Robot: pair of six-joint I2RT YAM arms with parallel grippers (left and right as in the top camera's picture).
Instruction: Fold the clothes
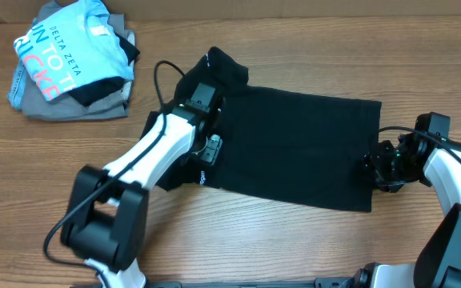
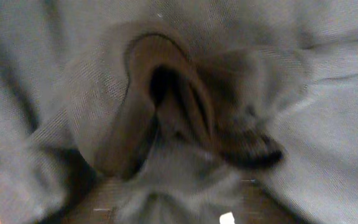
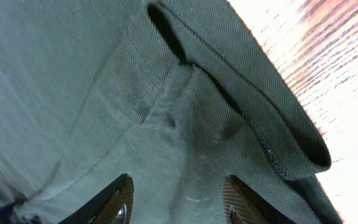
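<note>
At least three garments lie heaped at ten o'clock on the wooden table [image 1: 254,240]: a crumpled light blue shirt [image 1: 54,56] with pink lettering over a black and a grey garment [image 1: 70,108], their shapes mostly buried. At the table's centre lies the black T-shirt [image 1: 294,144], soft and matte, spread as a rough rectangle with a bunched lump at its eleven o'clock corner. The white left arm reaches up from seven o'clock, and the left gripper [image 1: 206,108] sits on the shirt's nine o'clock edge, black against black, so its fingers are lost from overhead. Its wrist camera gives only a blur of rumpled knit [image 2: 328,124] with a dark rounded fold at the middle; whether that gripper is wide or narrow I cannot tell. At the shirt's three o'clock edge sits the right gripper [image 1: 374,164], its arm cut off by the frame at four o'clock. Its wrist view shows ribbed fingertips [image 3: 120,202] standing well apart, the gripper [image 3: 178,202] clamping nothing, above fine-woven cloth [image 3: 73,74] with a stitched hem curling at three o'clock, and washed-out wood beyond.
</note>
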